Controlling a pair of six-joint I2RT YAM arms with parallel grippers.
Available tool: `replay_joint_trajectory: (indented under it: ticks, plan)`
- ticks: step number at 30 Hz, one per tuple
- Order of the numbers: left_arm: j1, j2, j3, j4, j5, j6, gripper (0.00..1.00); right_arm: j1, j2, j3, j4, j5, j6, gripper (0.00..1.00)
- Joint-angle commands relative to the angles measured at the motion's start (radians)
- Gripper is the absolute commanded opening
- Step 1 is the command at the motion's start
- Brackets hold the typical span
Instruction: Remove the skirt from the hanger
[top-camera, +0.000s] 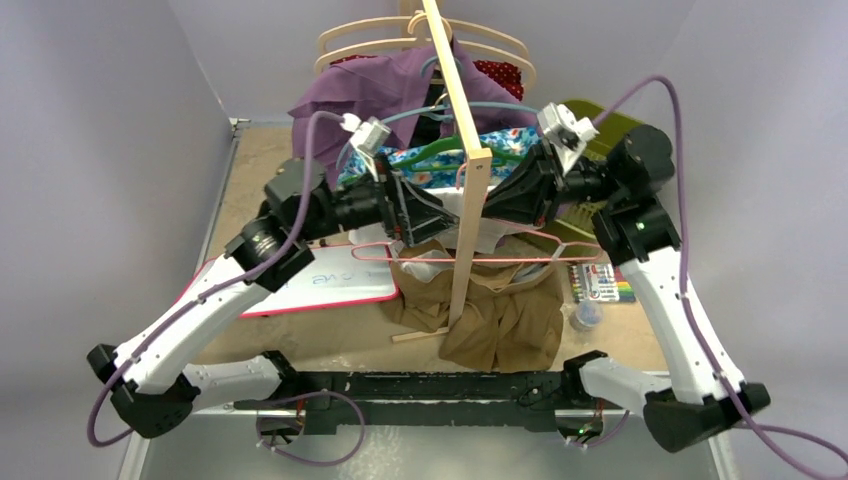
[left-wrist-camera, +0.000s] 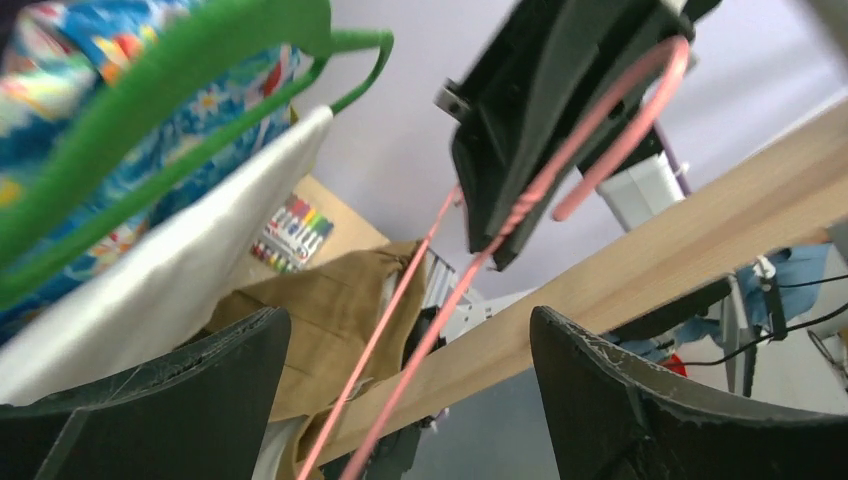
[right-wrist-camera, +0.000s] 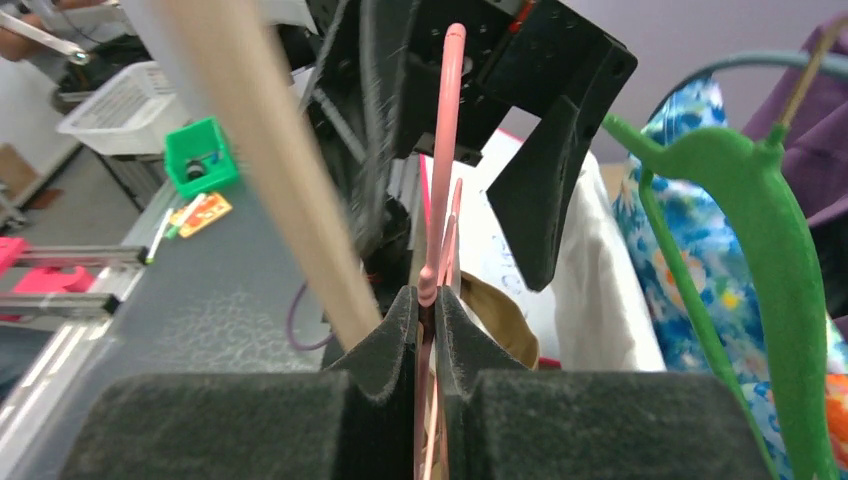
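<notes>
Jaws: R gripper (right-wrist-camera: 427, 300) clamped on pink hanger (right-wrist-camera: 445, 150) neck; L gripper (left-wrist-camera: 405, 325) spread, empty. Tan skirt (top-camera: 505, 320) lies under hanger on table (top-camera: 330, 345). Tip: R holds steady, L closes on hanger near its neck.

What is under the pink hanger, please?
The tan skirt is heaped directly below the pink hanger, on the table. What lies beneath the skirt is covered and cannot be seen.

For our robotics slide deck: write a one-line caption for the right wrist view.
Right gripper clamps the pink hanger by its neck beside the wooden rail, open left gripper facing it.
</notes>
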Motion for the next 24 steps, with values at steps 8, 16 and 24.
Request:
replay_joint_trajectory:
  ticks: [8, 16, 24]
  plan:
    - [-0.145, 0.075, 0.049, 0.028, -0.091, 0.127, 0.79, -0.002, 0.068, 0.002, 0.175, -0.076, 0.172, 0.00]
    - [-0.150, 0.072, 0.034, -0.021, -0.169, 0.172, 0.50, -0.001, 0.076, -0.019, 0.291, -0.089, 0.264, 0.00]
    - [-0.152, 0.108, 0.037, 0.050, -0.122, 0.183, 0.34, 0.020, 0.102, -0.032, 0.275, -0.075, 0.278, 0.00]
